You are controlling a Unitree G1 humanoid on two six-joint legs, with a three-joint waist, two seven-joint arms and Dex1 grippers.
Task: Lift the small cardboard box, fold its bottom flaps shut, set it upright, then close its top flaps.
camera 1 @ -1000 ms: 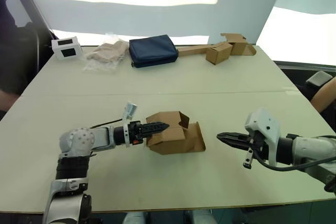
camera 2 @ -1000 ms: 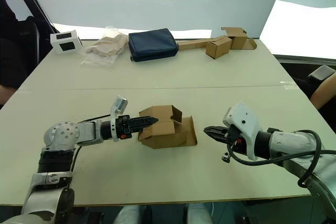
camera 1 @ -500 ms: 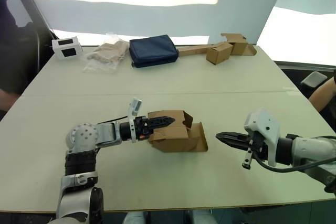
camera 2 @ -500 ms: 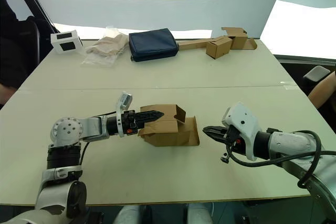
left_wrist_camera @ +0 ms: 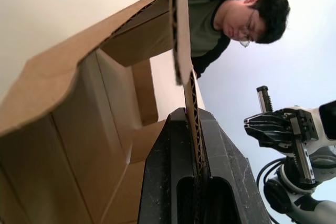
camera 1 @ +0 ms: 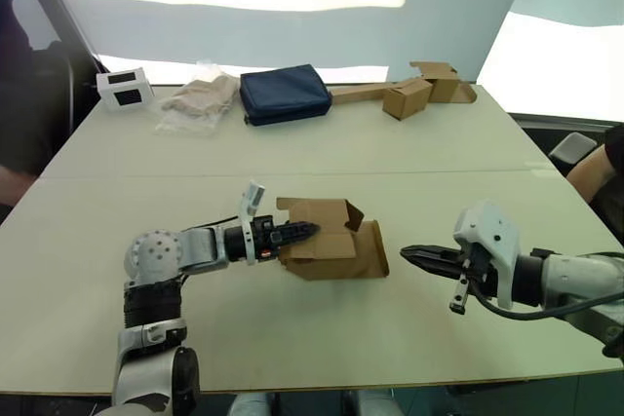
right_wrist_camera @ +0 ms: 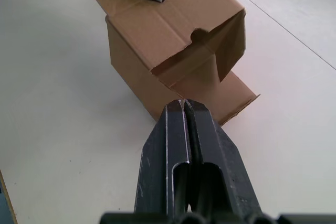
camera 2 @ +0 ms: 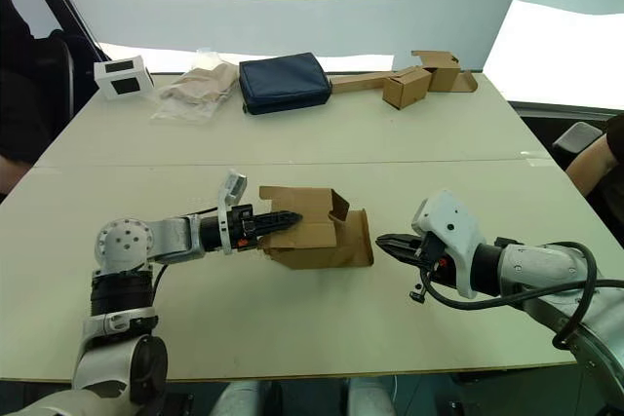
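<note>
The small cardboard box (camera 1: pixel 331 245) lies on its side near the middle of the table, flaps spread at both open ends. My left gripper (camera 1: pixel 304 231) is shut on the box's upper wall at its left end; in the left wrist view the cardboard edge (left_wrist_camera: pixel 185 72) is pinched between the two black fingers (left_wrist_camera: pixel 220 182). My right gripper (camera 1: pixel 409 256) is shut and holds nothing, hovering just right of the box's right-hand flaps (right_wrist_camera: pixel 226 40), a short gap away.
At the table's far side lie a dark blue pouch (camera 1: pixel 284 94), a crumpled plastic bag (camera 1: pixel 200 99), a small white device (camera 1: pixel 124 88), and two brown boxes with a cardboard strip (camera 1: pixel 414 93) to their left. A person (left_wrist_camera: pixel 231 19) sits beyond the table's right edge.
My left gripper closed onto the box's upper wall, and the box shifted slightly to the right. The right gripper stayed put and shut.
</note>
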